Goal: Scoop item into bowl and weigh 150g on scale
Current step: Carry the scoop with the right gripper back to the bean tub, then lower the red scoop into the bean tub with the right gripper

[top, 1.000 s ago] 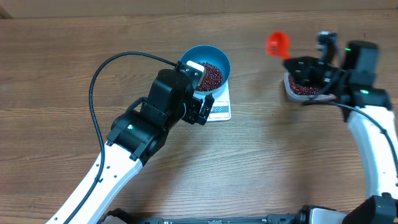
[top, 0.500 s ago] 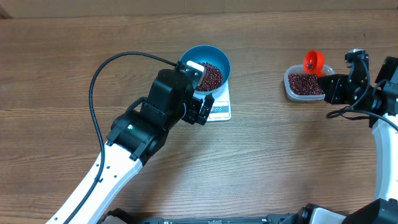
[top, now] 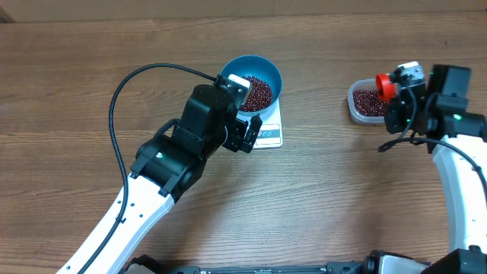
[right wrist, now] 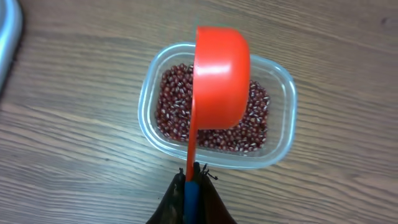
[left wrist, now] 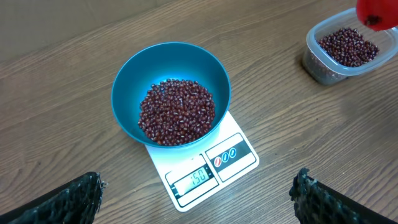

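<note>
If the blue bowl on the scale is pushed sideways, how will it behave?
The blue bowl probably slides rather than tips: it is wide and the beans sit low inside. It overhangs the small scale, so a hard push might carry it off.

the wooden table [top: 319, 205] bears the scale [left wrist: 205, 171] and a clear tub [right wrist: 281, 134].
</note>
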